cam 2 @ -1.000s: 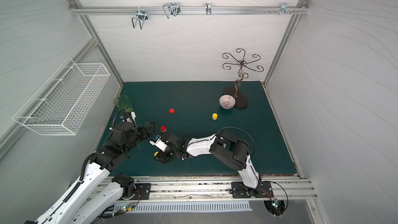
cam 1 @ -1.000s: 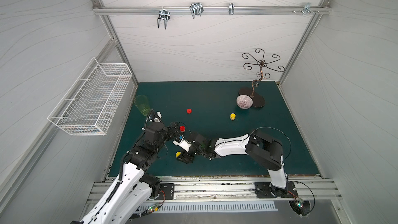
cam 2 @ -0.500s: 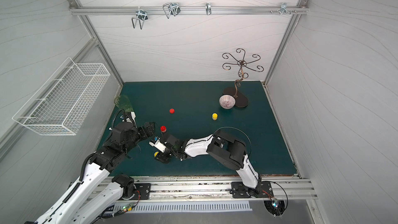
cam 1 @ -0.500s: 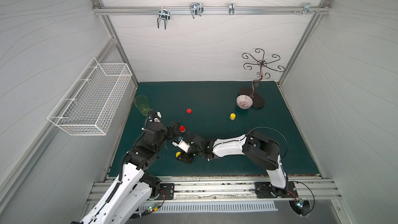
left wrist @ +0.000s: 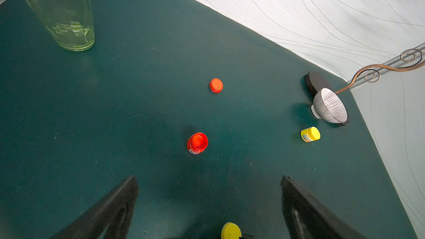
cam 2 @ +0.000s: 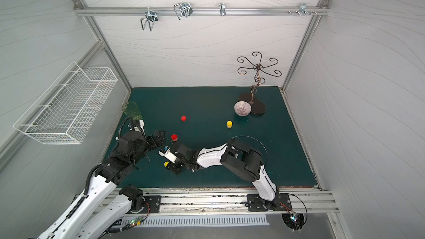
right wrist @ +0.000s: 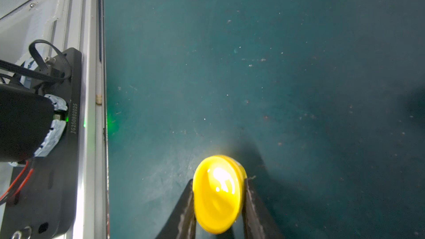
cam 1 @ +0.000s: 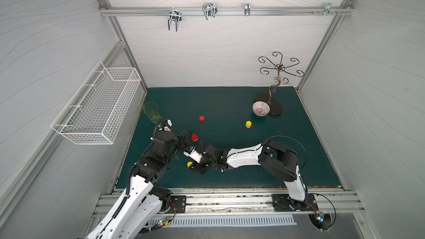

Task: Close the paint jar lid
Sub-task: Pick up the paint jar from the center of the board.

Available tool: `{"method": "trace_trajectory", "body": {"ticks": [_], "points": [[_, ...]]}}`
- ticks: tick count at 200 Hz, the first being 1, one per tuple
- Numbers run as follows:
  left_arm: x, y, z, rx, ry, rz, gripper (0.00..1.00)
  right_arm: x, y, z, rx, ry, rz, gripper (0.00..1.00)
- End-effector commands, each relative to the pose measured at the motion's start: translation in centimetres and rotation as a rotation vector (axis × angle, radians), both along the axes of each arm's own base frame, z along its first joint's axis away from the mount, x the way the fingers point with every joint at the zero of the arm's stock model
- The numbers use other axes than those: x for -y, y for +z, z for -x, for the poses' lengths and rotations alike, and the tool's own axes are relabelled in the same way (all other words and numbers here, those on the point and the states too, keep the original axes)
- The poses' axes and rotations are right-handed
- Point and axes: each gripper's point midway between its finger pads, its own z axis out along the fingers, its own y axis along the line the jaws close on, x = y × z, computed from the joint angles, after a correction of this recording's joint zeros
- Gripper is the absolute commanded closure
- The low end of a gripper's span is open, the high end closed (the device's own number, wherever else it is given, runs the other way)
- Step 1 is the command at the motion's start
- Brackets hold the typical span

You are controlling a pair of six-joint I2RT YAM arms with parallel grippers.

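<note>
Tabletop (cam 1: 230, 102) in dark green, white walls (cam 1: 218, 49), wire basket (cam 1: 96, 109), hook rail (cam 1: 276, 11).

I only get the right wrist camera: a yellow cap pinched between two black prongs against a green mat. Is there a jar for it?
Observer: A small yellow jar stands on the mat near a striped bowl, well away from your yellow cap.
Operator: What's the other arm doing?
Observer: The left gripper is wide open and empty, facing a red jar.
Operator: Is that jar closed?
Observer: No, it is open; a red lid lies apart from it.
</note>
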Motion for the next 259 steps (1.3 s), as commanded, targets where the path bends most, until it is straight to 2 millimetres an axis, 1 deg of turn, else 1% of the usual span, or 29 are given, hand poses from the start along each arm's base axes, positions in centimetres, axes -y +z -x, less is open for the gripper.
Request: {"method": "trace_trajectory", "body": {"ticks": [1,41,61,82,115,139,156,171,191,205,207,208,210,222,229,235,259], "points": [[0.0,1.3,-0.3,0.052,0.003,0.012,0.0,0.2,0.3,-0.1,0.027,-0.024,-0.008,0.74],[0.1,1.8,-0.2,0.078,-0.006,0.023,0.0,1.4,1.7,-1.7,0.112,-0.106,-0.021,0.75],[0.0,2.3,-0.1,0.1,-0.003,0.03,0.0,2.3,2.5,-2.5,0.152,-0.141,-0.019,0.75],[-0.1,3.1,0.0,0.134,-0.001,0.04,0.0,3.5,3.5,-3.7,0.151,-0.187,-0.035,0.75],[0.1,4.1,-0.2,0.193,-0.009,0.067,0.0,6.7,5.1,-6.3,0.137,-0.273,-0.05,0.75],[1.4,4.3,-1.1,0.209,-0.053,0.1,0.0,9.7,6.4,-8.7,0.116,-0.337,-0.058,0.75],[2.6,4.5,-2.1,0.229,-0.096,0.122,0.0,12.1,7.4,-10.4,0.111,-0.388,-0.061,0.75],[4.0,5.2,-3.2,0.281,-0.153,0.154,0.0,14.2,8.0,-11.9,0.104,-0.428,-0.06,0.75],[6.8,6.5,-4.6,0.364,-0.277,0.198,0.0,16.8,9.2,-13.8,0.079,-0.479,-0.067,0.75],[9.0,7.6,-5.3,0.425,-0.387,0.227,0.0,18.8,10.5,-15.1,0.061,-0.52,-0.077,0.75],[9.3,7.5,-5.3,0.428,-0.404,0.228,0.0,19.1,10.7,-15.2,0.058,-0.523,-0.079,0.75],[9.4,8.0,-5.3,0.449,-0.414,0.232,0.0,19.2,10.7,-15.3,0.057,-0.526,-0.079,0.75],[9.8,8.4,-5.4,0.468,-0.434,0.24,0.0,19.4,11.0,-15.5,0.055,-0.529,-0.083,0.75],[11.5,9.4,-5.4,0.548,-0.535,0.262,0.0,20.8,11.9,-16.1,0.04,-0.552,-0.089,0.74],[12.2,9.8,-5.3,0.595,-0.581,0.269,0.0,21.4,12.7,-16.4,0.03,-0.558,-0.096,0.74],[12.6,10.2,-5.1,0.639,-0.615,0.275,0.0,22.0,13.0,-16.5,0.013,-0.562,-0.098,0.74],[13.8,10.2,-4.5,0.758,-0.716,0.231,0.0,23.4,14.8,-16.6,-0.017,-0.58,-0.106,0.74]]}}
